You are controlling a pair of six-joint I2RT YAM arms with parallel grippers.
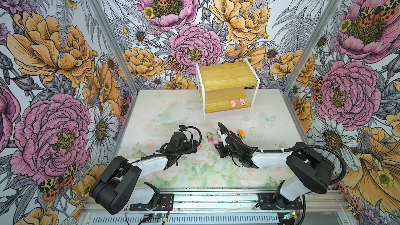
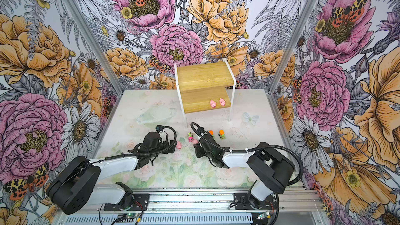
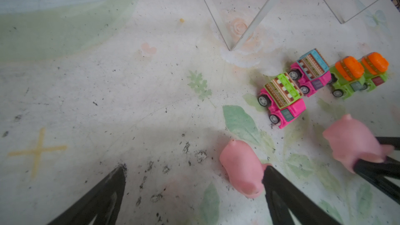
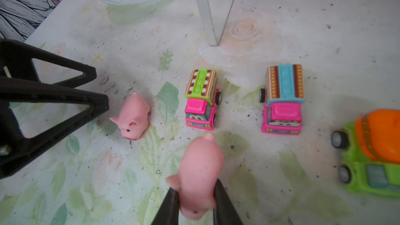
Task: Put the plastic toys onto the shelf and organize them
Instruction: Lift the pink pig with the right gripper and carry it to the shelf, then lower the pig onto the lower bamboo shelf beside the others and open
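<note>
My right gripper point(image 4: 195, 188) is shut on a pink pig point(image 4: 201, 169), low over the table in front of the shelf point(image 1: 227, 76). My left gripper point(image 3: 194, 168) stands open just left of it. A second pig point(image 3: 242, 169) lies on the table just beyond its fingertips. Two more pigs point(image 1: 233, 103) point(image 1: 242, 102) stand on the shelf's lower board. Two pink trucks point(image 4: 201, 102) point(image 4: 282, 102) and two green trucks point(image 3: 348, 76) point(image 3: 376, 68) stand in a row on the table beyond the grippers.
The shelf's thin white legs point(image 4: 208, 18) stand just behind the trucks. Its upper board point(image 1: 225, 70) is bare. Flowered walls close in the table at the back and both sides. The floral mat point(image 1: 164, 104) left of the shelf carries nothing.
</note>
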